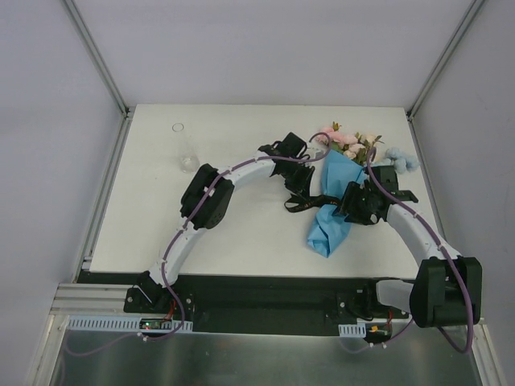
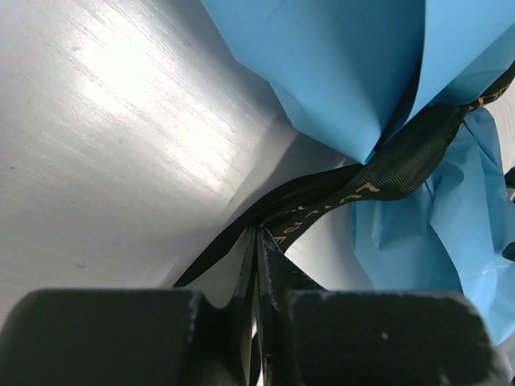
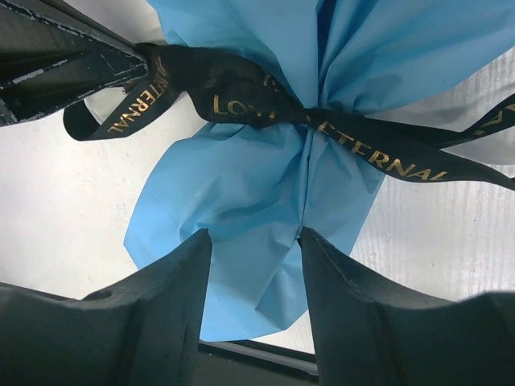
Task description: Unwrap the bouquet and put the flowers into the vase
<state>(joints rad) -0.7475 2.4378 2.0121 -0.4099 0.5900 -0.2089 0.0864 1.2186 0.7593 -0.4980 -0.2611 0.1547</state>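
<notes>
Your left jaws are clenched on the black ribbon point(image 2: 402, 161). Your right jaws stand released, with the blue paper point(image 3: 241, 201) of the bouquet point(image 1: 338, 166) between them, on the surface point(image 1: 241, 233).

The vase point(image 1: 185, 153) stands on the table's point(image 1: 241, 233) far left, well apart from the bouquet point(image 1: 338, 173) lying right of centre; its flowers point(image 1: 348, 141) lie toward the far edge; the ribbon point(image 3: 241, 108) trails left between the left gripper's point(image 2: 259, 257) fingers; the right gripper point(image 3: 256, 237) straddles the paper cone point(image 3: 241, 185).
</notes>
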